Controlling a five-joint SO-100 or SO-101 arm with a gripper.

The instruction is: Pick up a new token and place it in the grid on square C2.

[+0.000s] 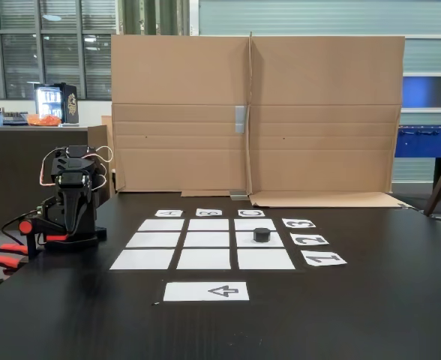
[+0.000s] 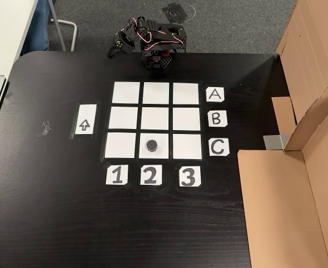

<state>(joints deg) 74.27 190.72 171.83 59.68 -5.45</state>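
1. In the fixed view from above, going left to right from the grid: one white sheet printed with an outlined arrow [image 2: 86, 119] lies on the black bench [image 2: 47, 212], left of the grid and apart from it.
2. The grid of nine blank white paper rectangles [image 2: 155, 119] forms three rows of three with dark gaps between the cells.
3. Just below the grid sit three white cards reading "1" [image 2: 116, 175], "2" [image 2: 150, 175] and "3" [image 2: 189, 176].
4. Just right of the grid sit three white cards reading "A" [image 2: 215, 95], "B" [image 2: 217, 118] and "C" [image 2: 218, 147].
5. One small dark grey hexagonal puck-shaped token [image 2: 152, 146] rests on square C2 [image 2: 163, 153], the middle cell of the grid's bottom row in this view, level with "C" and above "2".
6. One black robot arm [image 2: 155, 47] with red and white wires is folded up just above the grid's top edge; its fingers [image 2: 115, 49] point left and are pressed together.
7. Brown cardboard panels [image 2: 289, 206] stand right of the grid, beyond the letter cards.
8. In the low fixed view, the arm [image 1: 72, 196] sits left of the grid [image 1: 208, 240] and the token [image 1: 261, 235] rests on the middle cell of its right column.
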